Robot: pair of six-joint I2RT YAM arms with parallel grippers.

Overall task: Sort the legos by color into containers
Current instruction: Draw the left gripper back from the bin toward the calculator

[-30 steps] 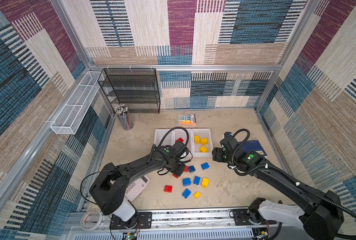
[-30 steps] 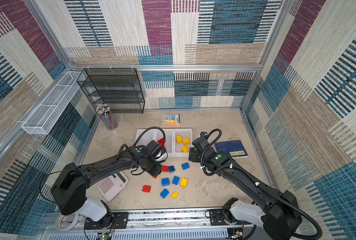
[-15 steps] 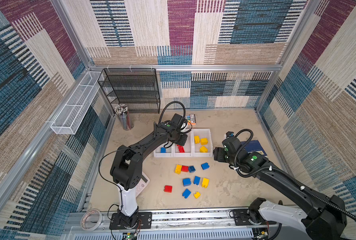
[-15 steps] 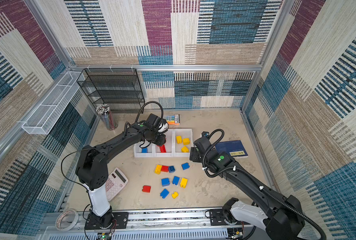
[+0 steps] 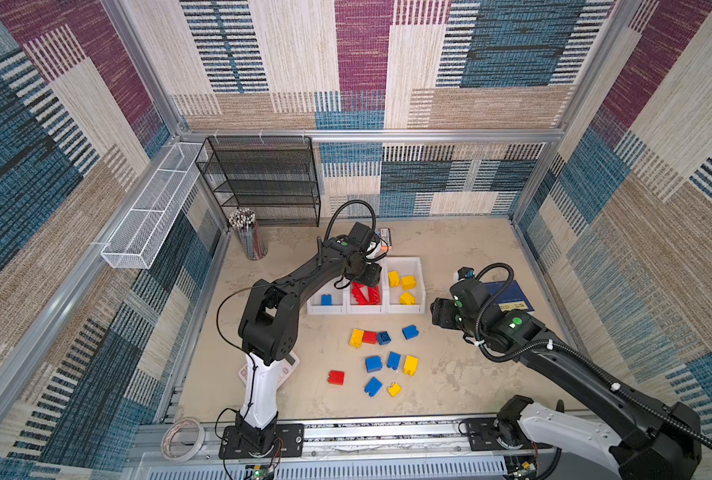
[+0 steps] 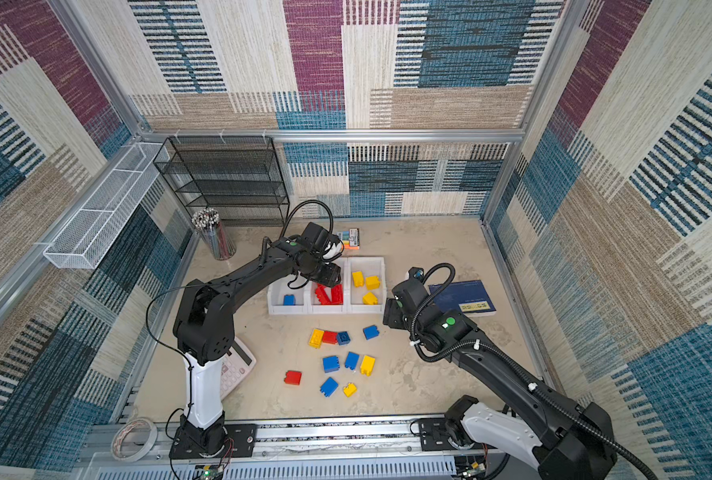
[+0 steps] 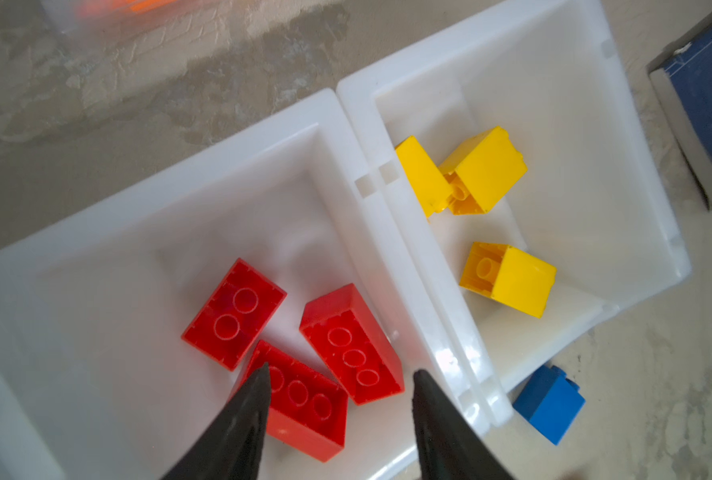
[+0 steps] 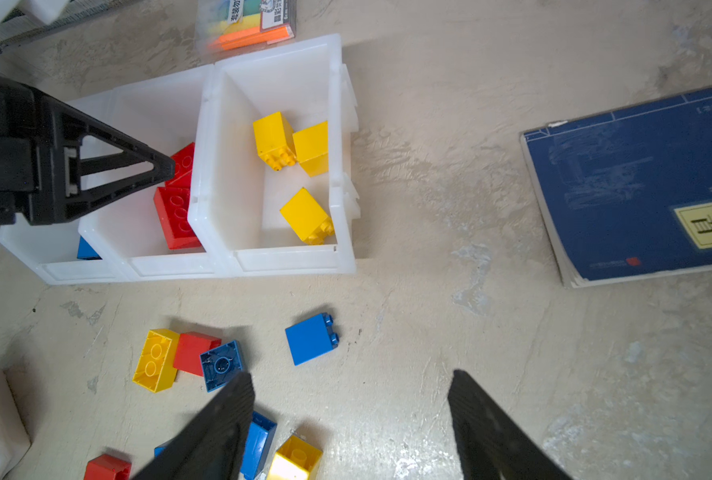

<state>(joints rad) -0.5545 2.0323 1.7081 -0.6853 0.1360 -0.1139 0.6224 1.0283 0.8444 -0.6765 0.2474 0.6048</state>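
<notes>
The containers (image 5: 404, 309) are three joined white bins. In both top views the left bin holds a blue lego (image 5: 326, 299), the middle one three red legos (image 5: 366, 294) and the right one three yellow legos (image 6: 366, 286). My left gripper (image 7: 341, 371) hangs open over the middle bin (image 7: 221, 158), just above the red legos (image 7: 304, 403), holding nothing. Several loose red, blue and yellow legos (image 5: 373, 363) lie on the table in front of the bins. My right gripper (image 8: 351, 375) is open and empty above bare table, just right of a blue lego (image 8: 310, 338).
A blue book (image 5: 508, 297) lies right of the bins, and a highlighter pack (image 5: 385, 239) lies behind them. A pencil cup (image 5: 251, 235) and black mesh rack (image 5: 262, 178) stand at the back left. A calculator (image 5: 287, 365) lies by the left arm's base.
My left gripper carried a red lego from the loose pile to the middle bin and opened; the lego now lies in the bin. The right arm has barely moved.
</notes>
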